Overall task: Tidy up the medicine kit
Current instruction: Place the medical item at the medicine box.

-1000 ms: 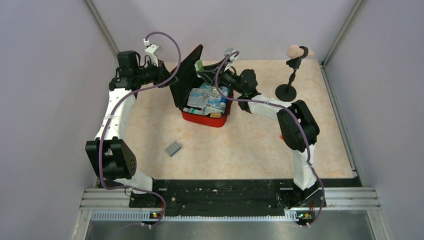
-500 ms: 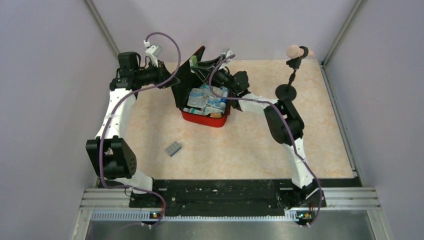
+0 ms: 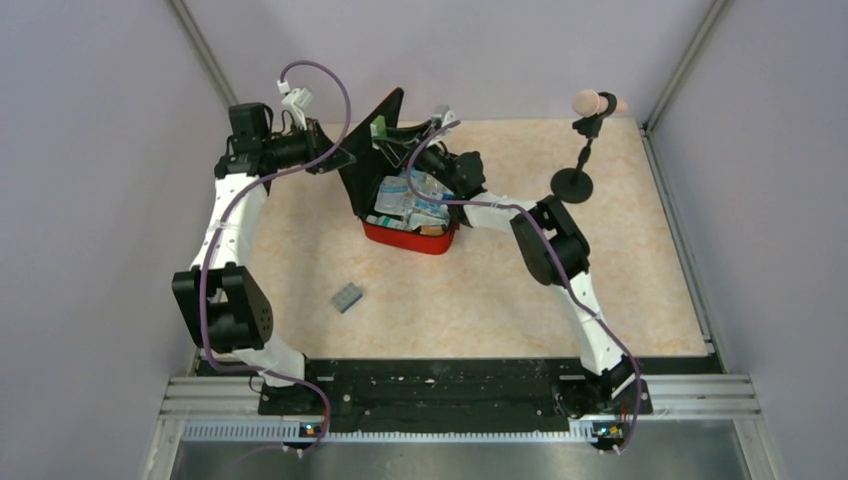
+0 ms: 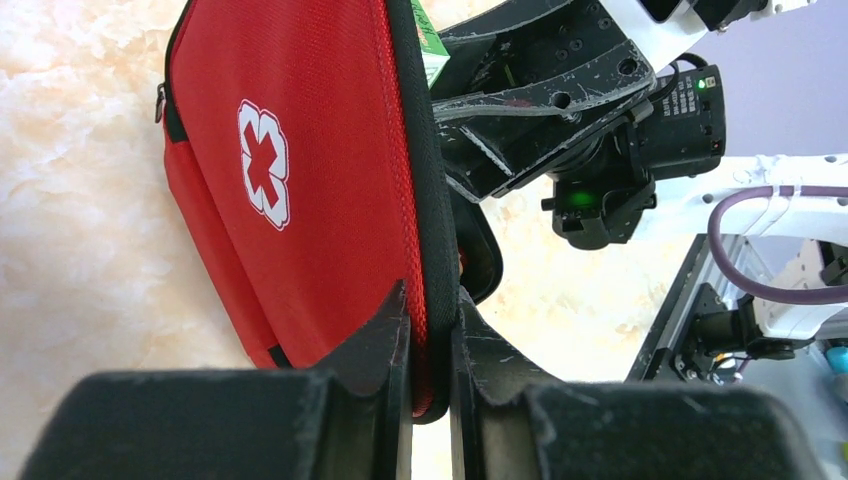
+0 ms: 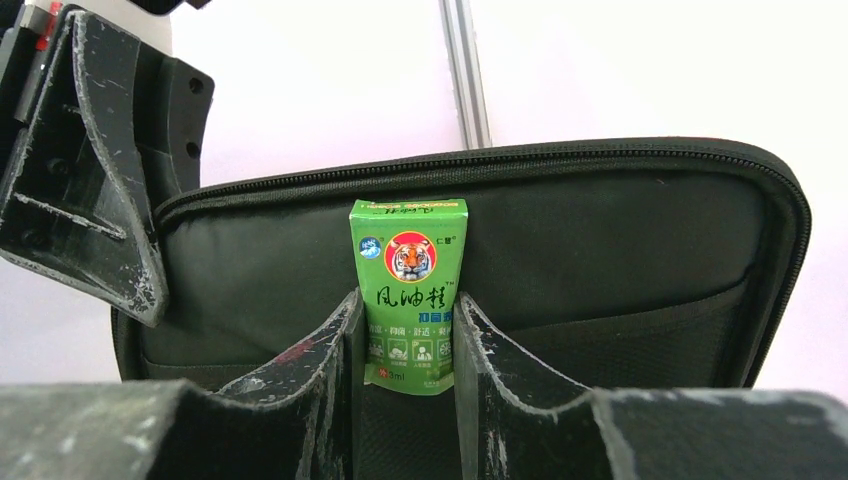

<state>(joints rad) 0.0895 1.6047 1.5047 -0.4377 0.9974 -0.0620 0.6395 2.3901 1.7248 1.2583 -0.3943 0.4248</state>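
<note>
Open medicine kit (image 3: 410, 236) on beige marbled tabletop (image 3: 480, 300) between lilac walls (image 3: 90, 200).

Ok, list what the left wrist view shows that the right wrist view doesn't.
Left wrist only: the medicine kit's red outer face with its white cross. Right wrist only: the lid's black lining and the tiger print on the green box held by the right pincer. Both: the raised lid and that green box.
</note>
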